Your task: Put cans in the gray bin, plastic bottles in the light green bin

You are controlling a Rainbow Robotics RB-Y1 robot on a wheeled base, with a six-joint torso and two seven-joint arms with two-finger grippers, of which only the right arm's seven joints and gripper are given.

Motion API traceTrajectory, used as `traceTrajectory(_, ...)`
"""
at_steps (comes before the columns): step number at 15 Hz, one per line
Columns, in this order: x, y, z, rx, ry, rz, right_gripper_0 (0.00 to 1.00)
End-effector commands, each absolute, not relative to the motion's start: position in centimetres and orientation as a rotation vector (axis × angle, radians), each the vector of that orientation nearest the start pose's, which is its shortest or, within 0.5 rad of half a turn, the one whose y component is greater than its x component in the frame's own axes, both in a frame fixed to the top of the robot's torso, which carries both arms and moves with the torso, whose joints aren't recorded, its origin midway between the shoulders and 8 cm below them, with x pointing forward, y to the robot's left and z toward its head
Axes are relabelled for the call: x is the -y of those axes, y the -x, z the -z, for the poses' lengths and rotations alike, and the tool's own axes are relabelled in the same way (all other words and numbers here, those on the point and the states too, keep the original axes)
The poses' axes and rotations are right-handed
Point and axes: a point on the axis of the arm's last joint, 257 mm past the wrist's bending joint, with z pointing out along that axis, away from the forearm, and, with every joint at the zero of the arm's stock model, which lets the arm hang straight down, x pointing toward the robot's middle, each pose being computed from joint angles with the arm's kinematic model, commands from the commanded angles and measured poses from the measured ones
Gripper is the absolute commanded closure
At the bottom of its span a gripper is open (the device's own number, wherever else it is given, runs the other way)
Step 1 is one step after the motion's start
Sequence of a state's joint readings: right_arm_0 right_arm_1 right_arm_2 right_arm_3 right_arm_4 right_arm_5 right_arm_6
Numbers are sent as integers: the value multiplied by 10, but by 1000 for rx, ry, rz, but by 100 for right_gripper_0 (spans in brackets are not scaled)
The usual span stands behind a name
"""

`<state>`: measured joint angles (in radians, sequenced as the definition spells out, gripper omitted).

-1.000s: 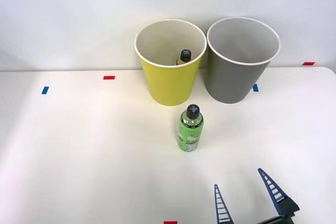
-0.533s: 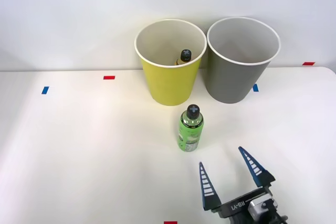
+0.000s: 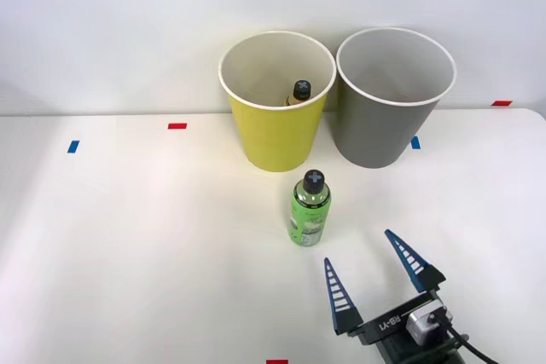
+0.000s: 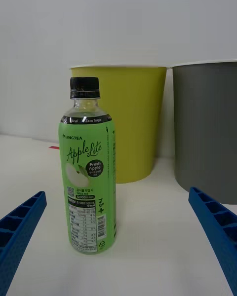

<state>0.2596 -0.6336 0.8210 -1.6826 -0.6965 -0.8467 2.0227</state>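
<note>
Front view shows the right pincer (image 3: 374,275) low over the white tabletop (image 3: 128,236), its two blue ribbed fingers (image 3: 336,296) spread wide with nothing between them. Ahead of the pincer and a little to its left stands the green bottle (image 3: 310,209), upright with its black cap on, apart from both fingertips. Farther ahead, beyond the bottle, sits the light green bin (image 3: 276,130), and inside it the black cap of the paler bottle (image 3: 300,91) shows near the front right rim. Just beside that bin, on the pincer's right-hand side, stands the gray bin (image 3: 380,125); the two bins look close together, and whether they touch cannot be told. In the right wrist view the green bottle (image 4: 89,167) stands upright on the tabletop between the widely parted fingers (image 4: 19,222), nearer one of them, with the light green bin (image 4: 131,118) and gray bin (image 4: 207,128) behind it.
</note>
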Motion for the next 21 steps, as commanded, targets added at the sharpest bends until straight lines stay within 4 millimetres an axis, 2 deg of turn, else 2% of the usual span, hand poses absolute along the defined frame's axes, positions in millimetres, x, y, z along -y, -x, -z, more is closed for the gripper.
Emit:
traceTrajectory(1, 121, -336, 237, -1273, 299, -316, 0)
traceTrajectory(4, 113, -345, 235, -1285, 244, -353, 0)
traceTrajectory(16, 71, -398, 220, -1317, 267, -383, 0)
traceTrajectory(21, 62, -418, 222, -1356, 295, -283, 0)
